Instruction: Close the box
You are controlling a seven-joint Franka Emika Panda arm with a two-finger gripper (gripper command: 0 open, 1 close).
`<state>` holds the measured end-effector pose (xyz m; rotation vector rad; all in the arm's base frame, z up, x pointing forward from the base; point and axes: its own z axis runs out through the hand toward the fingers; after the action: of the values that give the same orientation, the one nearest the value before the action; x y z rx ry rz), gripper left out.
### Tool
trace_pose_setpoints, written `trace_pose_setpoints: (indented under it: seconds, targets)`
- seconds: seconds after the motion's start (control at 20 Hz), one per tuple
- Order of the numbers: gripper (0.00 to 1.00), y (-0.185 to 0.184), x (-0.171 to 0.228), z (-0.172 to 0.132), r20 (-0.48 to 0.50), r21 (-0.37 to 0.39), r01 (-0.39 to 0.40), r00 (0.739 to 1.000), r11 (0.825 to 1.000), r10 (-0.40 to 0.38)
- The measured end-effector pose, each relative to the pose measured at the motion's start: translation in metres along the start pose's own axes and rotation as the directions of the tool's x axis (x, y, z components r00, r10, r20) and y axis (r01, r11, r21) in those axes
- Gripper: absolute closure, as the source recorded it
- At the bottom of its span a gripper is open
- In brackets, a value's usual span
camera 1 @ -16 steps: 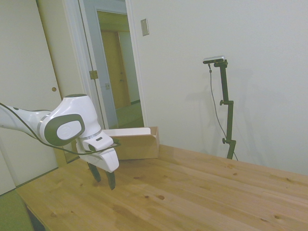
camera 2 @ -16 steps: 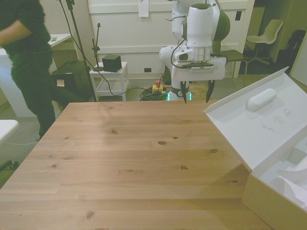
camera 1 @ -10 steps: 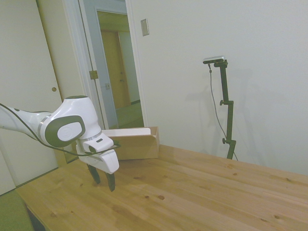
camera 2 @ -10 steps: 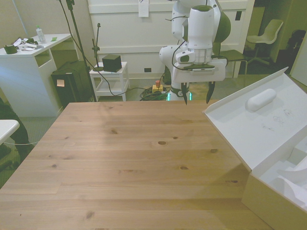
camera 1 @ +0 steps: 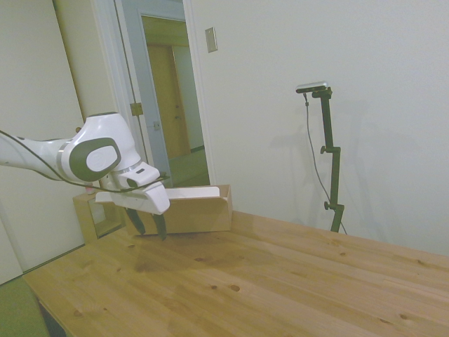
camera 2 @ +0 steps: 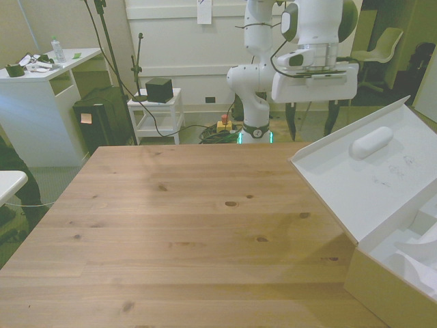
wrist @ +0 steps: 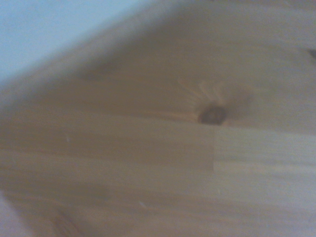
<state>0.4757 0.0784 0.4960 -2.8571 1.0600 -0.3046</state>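
Hand (camera 2: 311,128) open above table edge, box (camera 2: 382,225) flap upright, leaning outward

Brown box (camera 1: 193,213) (white inside), knotty pine table (camera 2: 191,225).

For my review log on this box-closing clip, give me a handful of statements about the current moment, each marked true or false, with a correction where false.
1. The box has its big flap raised open. True.
2. The gripper is clamped on the flap's edge. False: it hangs open in the air above the table's far edge, touching nothing.
3. The box sits at the front view's right. True.
4. The flap's inner face is brown. False: it is white, with a raised oval hand-hole cover.
5. The table has tools lying in the middle. False: only bare wood shows there.
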Motion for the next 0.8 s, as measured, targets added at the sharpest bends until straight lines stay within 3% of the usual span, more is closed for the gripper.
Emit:
trace_pose_setpoints:
  seconds: [0.25, 0.5, 0.8]
  targets:
    - [0.0, -0.058, 0.025, -0.005, -0.051, 0.03, 0.089, 0.995, 0.996, -0.087]
    - [0.0, -0.106, 0.038, -0.019, -0.139, 0.076, 0.207, 0.971, 0.975, -0.195]
    - [0.0, -0.161, 0.064, -0.042, -0.232, 0.096, 0.279, 0.94, 0.955, -0.251]
